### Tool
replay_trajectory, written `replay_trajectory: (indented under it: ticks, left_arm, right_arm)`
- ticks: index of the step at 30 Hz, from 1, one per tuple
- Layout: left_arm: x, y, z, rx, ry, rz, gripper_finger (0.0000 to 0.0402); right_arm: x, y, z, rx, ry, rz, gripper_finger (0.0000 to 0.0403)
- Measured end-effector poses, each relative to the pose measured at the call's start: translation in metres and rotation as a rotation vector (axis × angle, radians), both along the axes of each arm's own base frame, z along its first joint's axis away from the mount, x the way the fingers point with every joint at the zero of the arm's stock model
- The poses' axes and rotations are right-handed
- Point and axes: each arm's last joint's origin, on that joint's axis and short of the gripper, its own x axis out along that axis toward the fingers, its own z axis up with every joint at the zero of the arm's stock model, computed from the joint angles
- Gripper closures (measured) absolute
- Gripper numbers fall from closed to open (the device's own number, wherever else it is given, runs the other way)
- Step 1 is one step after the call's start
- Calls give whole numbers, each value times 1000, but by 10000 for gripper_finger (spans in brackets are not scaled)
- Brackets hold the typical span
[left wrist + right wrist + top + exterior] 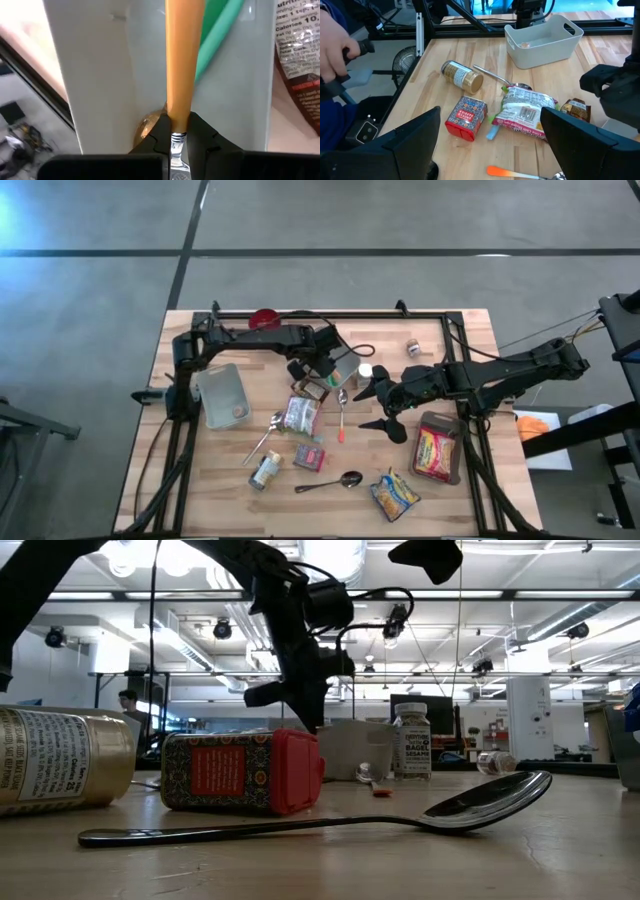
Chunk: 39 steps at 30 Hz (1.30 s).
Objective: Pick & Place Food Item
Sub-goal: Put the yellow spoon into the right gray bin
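Food packet flat at mid-table, long axis roughly far edge to near edge, lying toward the left edge from right gripper, spread wide. Left gripper pinching orange-handled utensil; right probably freer to pick

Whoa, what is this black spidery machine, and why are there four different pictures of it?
It is a robot with two arms at a wooden table. One camera looks down from above, one sits low on the tabletop, and one rides on each wrist. Each arm ends in a two-finger gripper. The left gripper is shut and, in its wrist camera, seems to pinch the metal end of an orange-handled utensil. The right gripper is open and holds nothing. On the table lie a white bin, a spoon, a red box, a jar on its side and some food packets.
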Motion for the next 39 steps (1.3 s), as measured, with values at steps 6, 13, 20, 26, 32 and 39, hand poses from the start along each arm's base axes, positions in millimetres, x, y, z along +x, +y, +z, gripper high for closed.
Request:
replay_trajectory:
  ticks: [6, 13, 20, 26, 32, 39]
  left_arm:
    - [-6, 2, -2, -83, 13, 111, 380]
    - [-8, 13, -2, -271, -83, 261, 380]
    - [-7, 34, 2, -369, -223, 376, 380]
    - [-7, 35, 12, -417, -274, 287, 380]
    - [-10, 32, 21, -406, -271, 101, 380]
    - [-19, 28, 17, -327, -140, -137, 380]
  right_arm:
    - [0, 0, 0, 1, 0, 0, 60]
    - [0, 0, 0, 1, 0, -1, 60]
    - [0, 0, 0, 3, 1, -1, 60]
    - [0, 0, -1, 1, 4, -1, 60]
    - [-1, 0, -2, 0, 18, -1, 60]
    - [-1, 0, -2, -1, 18, -1, 60]
